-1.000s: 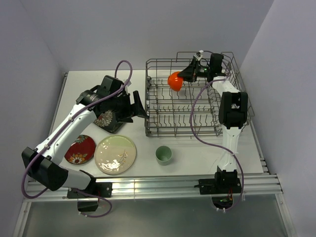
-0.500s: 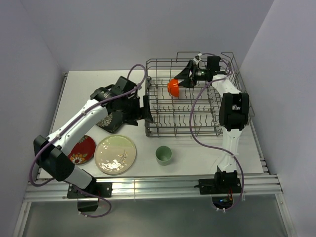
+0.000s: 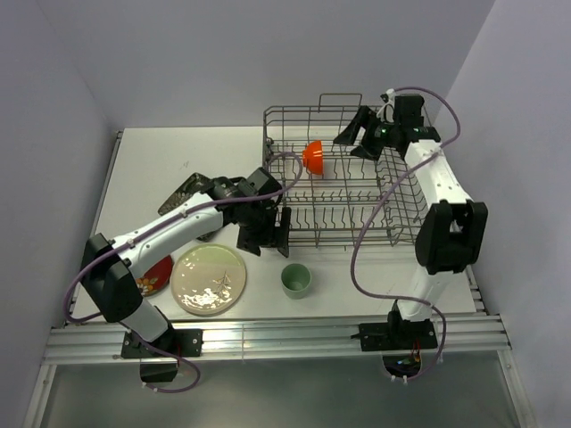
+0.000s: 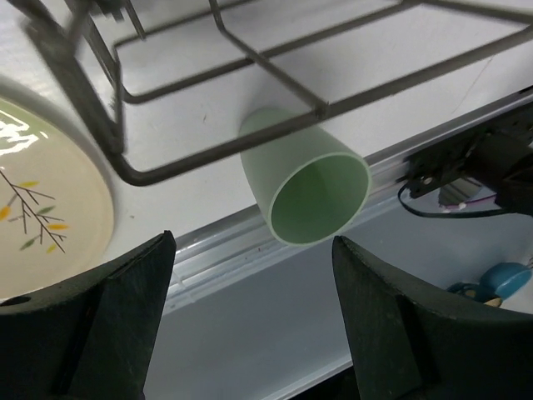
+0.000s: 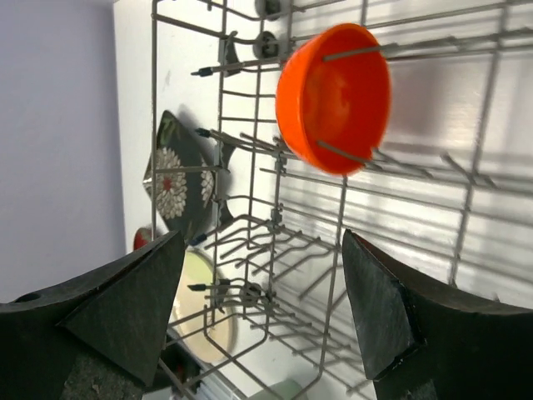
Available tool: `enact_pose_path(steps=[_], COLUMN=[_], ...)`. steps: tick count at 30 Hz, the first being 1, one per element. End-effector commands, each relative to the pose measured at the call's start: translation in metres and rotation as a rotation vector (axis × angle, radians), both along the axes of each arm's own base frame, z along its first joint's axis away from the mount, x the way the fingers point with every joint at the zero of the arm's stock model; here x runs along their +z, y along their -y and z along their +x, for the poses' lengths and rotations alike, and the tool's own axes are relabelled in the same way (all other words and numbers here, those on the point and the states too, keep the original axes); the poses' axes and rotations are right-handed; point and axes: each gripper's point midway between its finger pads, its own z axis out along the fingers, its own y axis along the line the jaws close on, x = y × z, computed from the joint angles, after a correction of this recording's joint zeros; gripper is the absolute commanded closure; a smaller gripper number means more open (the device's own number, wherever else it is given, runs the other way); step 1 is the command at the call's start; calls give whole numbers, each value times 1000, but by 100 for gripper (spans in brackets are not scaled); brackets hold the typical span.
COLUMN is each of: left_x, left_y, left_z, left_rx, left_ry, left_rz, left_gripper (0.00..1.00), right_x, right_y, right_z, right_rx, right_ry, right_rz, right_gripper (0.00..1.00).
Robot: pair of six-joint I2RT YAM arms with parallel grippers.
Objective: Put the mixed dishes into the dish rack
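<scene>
The small glossy orange bowl has just left the right gripper. A second ago those fingers pinched it. Now it rests on its side among the upright tines of the large grey wire dish rack. Its mouth faces the fingers, which are spread, empty and backed off just beyond it. By my reading, one dish is loaded. The bowl is round and smooth, with thin tines crossing its opening. Meanwhile the left gripper has swung away from the black square floral plate, now behind it. Its fingers are parted and hold nothing, and the pale green tapered cup stands untouched just ahead, framed between them. The cream round plate with a leaf sprig lies off to one side of them.
</scene>
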Motion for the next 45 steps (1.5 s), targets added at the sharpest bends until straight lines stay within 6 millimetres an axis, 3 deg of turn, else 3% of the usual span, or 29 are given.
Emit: enact_pose_path(steps=[1, 2, 3, 5, 6, 9, 10, 18, 24, 31, 37, 40, 41, 44, 45], left_x=[3, 0, -3, -8, -11, -17, -20, -46, -61, -75, -78, -78, -79, -78, -77], left_y=[4, 5, 9, 14, 15, 19, 20, 30, 24, 14, 13, 14, 13, 9, 8], left_z=[-17, -20, -27, -31, -35, -36, -36, -42, -39, -45, -47, -48, -49, -53, -54], left_rx=[-10, -10, -30, -34, -41, -41, -40, -59, -47, -17, -13, -25, -30, -43, -48], left_ry=[17, 16, 13, 8, -2, 0, -1, -27, 14, 6, 16, 19, 17, 13, 13], left_rz=[1, 16, 22, 22, 22, 21, 25, 93, 158, 175, 164, 167, 170, 169, 167], left_gripper=[18, 18, 18, 18, 18, 18, 19, 22, 30, 59, 61, 72, 83, 100, 100], right_x=[20, 16, 30, 33, 51, 63, 77, 102, 116, 118, 120, 121, 121, 119, 116], right_y=[27, 29, 17, 13, 8, 1, -4, -1, 1, -3, -6, -8, -9, -9, -9], right_z=[-24, -31, -45, -64, -78, -107, -121, -170, -179, -181, -178, -178, -178, -180, -180], right_rx=[-132, -148, -132, -127, -123, -113, -101, -102, -115, -100, -93, -87, -83, -84, -84], right_ry=[22, 7, 25, 19, 58, 80, 118, 193, 246, 254, 259, 258, 256, 253, 247], right_rz=[-118, -128, -122, -104, -89, -87, -79, -122, -166, -177, -193, -190, -189, -192, -193], right_gripper=[16, 16, 16, 16, 16, 16, 16, 16, 16, 16, 16, 16, 16, 16, 16])
